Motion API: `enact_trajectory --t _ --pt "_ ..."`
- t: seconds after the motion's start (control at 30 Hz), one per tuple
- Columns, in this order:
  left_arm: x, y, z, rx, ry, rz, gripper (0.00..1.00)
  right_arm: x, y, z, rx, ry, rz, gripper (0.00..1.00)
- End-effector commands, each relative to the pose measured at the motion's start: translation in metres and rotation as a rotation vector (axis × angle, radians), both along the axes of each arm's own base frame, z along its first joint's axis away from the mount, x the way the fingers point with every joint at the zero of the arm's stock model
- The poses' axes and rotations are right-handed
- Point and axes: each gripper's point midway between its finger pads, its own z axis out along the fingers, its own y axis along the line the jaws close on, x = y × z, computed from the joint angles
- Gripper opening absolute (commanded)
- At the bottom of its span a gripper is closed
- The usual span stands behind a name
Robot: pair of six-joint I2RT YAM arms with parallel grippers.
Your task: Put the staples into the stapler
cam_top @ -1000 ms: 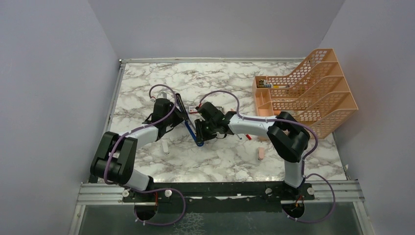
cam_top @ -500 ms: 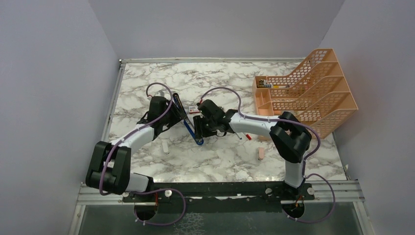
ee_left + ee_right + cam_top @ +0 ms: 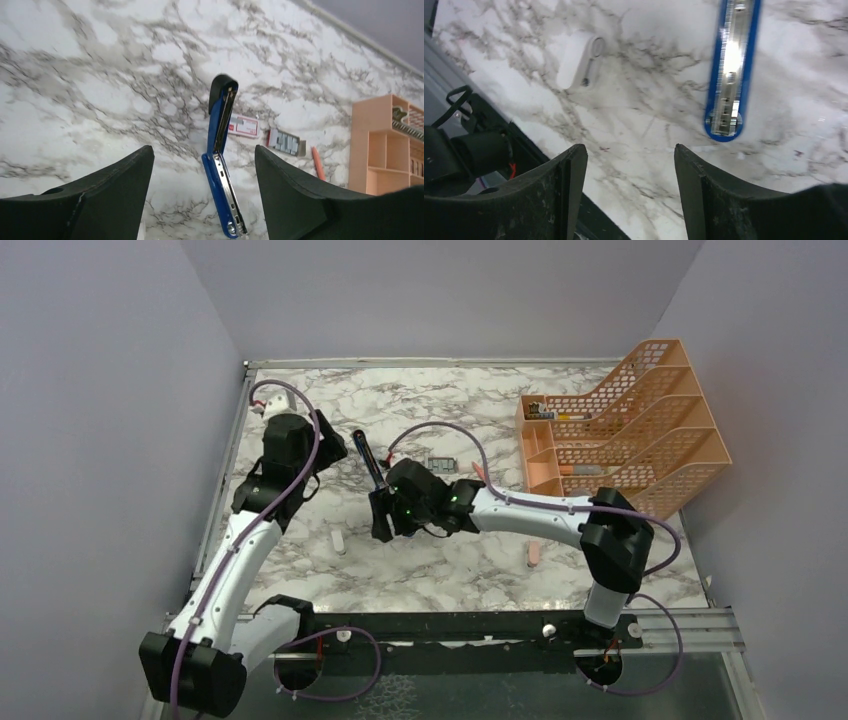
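Lying open on a grey-veined marble table [image 3: 450,570], blue stapler [image 3: 218,117], plain lilac walls [image 3: 450,300], both jaws wide, empty.

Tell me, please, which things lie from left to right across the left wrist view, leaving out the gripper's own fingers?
blue stapler → red-and-white sleeve → grey staple tray → red pen → orange file rack
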Motion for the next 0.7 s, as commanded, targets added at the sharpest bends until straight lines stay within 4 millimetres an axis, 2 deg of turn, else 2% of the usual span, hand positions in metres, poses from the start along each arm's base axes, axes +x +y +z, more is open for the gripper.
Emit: enact_trajectory --t 0.0,0.13,0.23,0.27,0.4,0.57,0.67 --pt "-0.012 0.044 0.053 0.186 -0.075 0.115 0.76 -0.020 0.036 0.005 0.013 -0.040 0.021 0.70" --pt "-0.018 0.054 0.087 0.221 -0.134 0.150 0.77 -0.036 0.070 -0.003 0.005 -0.057 0.072 0.71" --pt "-0.022 0.057 0.102 0.228 -0.164 0.155 0.78 -0.038 0.091 -0.010 -0.006 -0.071 0.085 0.72" --pt "-0.023 0.057 0.106 0.227 -0.172 0.152 0.78 -0.038 0.096 -0.018 -0.021 -0.070 0.085 0.72" --pt "-0.024 0.054 0.107 0.221 -0.174 0.133 0.79 -0.028 0.110 -0.028 -0.049 -0.117 0.056 0.72" --pt "-0.022 0.056 0.097 0.233 -0.146 0.144 0.79 -0.026 0.126 -0.042 -0.082 -0.144 0.077 0.72" --pt "-0.022 0.059 0.093 0.236 -0.139 0.163 0.79 -0.026 0.128 -0.055 -0.118 -0.138 0.075 0.65"
